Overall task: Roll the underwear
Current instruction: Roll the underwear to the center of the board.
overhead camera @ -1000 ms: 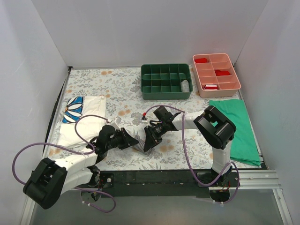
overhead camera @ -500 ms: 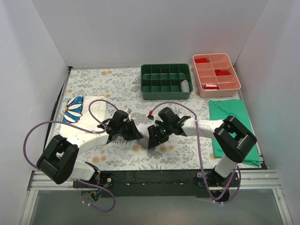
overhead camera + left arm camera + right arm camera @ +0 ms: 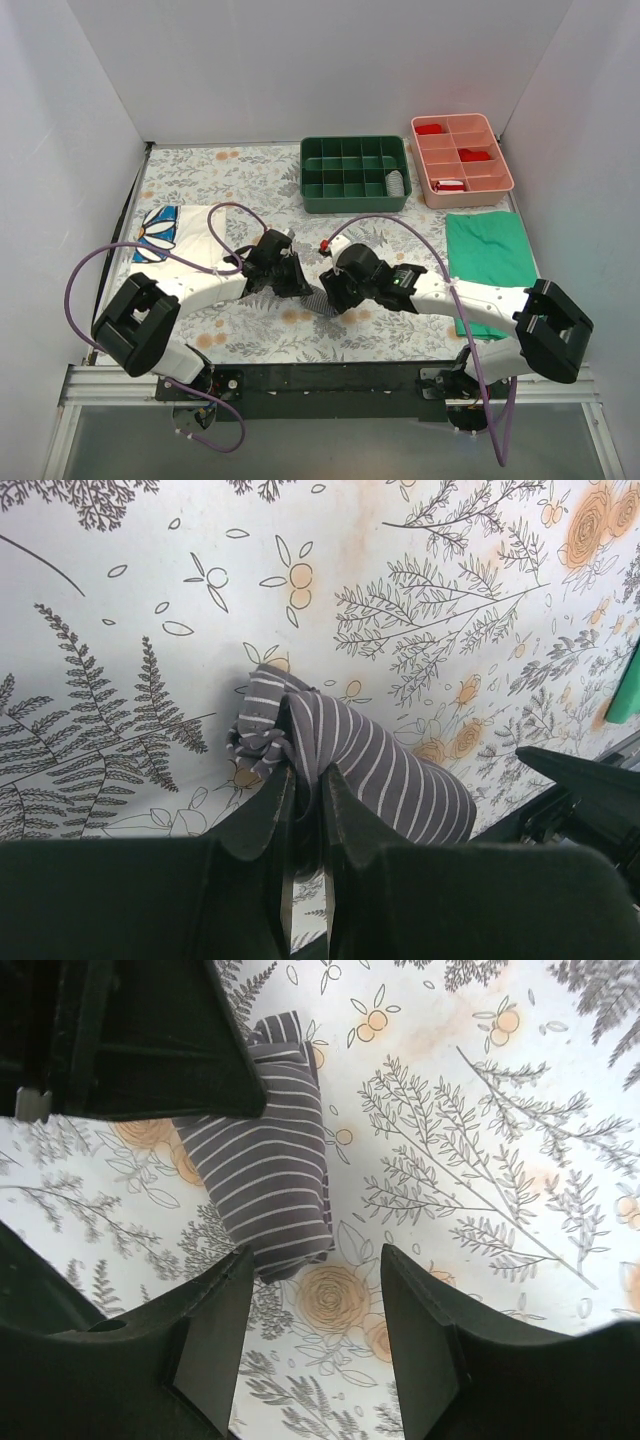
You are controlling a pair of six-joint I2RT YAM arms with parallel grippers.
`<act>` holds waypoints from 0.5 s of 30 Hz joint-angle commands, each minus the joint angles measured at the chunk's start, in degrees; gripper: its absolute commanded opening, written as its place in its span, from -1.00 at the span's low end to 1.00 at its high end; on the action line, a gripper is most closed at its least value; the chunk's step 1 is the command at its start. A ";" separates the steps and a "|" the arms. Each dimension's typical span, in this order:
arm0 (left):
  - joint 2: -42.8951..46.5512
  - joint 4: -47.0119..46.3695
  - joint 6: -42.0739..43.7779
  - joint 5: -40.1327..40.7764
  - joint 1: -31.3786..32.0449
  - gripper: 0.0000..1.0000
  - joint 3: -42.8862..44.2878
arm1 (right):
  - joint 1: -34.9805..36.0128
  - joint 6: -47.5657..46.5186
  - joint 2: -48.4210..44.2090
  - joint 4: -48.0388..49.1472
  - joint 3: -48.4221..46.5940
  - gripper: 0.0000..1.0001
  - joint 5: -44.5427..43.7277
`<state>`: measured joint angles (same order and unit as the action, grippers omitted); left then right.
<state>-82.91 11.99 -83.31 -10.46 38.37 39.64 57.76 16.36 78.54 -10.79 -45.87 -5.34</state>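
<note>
Left end effector (image 3: pixel 305 780) was recorded pressed nearly together, with a fold of the underwear (image 3: pixel 350 750) pinched at its bunched end. The underwear was found as a compact striped roll lying on the floral counter (image 3: pixel 200 180), near the front middle, between the two arms. Right end effector (image 3: pixel 315 1280) was recorded spread, the roll's other end just beyond its fingertips; contact could not be confirmed. Rolling was judged nearly complete; tidying the bunched end and release were judged outstanding.

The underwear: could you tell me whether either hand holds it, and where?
The left hand pinches the rolled underwear near one end; the right hand is open at the other end, holding nothing.
</note>
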 commanded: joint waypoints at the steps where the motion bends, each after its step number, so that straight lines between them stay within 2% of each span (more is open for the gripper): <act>1: -2.34 5.94 2.80 2.90 0.83 -1.00 -0.53 | 4.02 -8.26 0.02 -1.69 -3.00 0.22 -7.39; 7: -3.74 6.47 3.15 1.93 0.83 -1.00 0.53 | 7.37 -13.45 2.93 -2.57 -5.72 0.23 -7.31; 15: -4.71 6.82 3.42 1.58 0.83 -1.00 0.88 | 9.48 -15.92 6.36 -3.01 -8.01 0.24 -6.87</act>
<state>-85.32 12.58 -82.24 -11.81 38.50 41.71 66.32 3.49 83.48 -13.65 -50.85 -11.07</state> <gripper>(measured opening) 0.088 0.620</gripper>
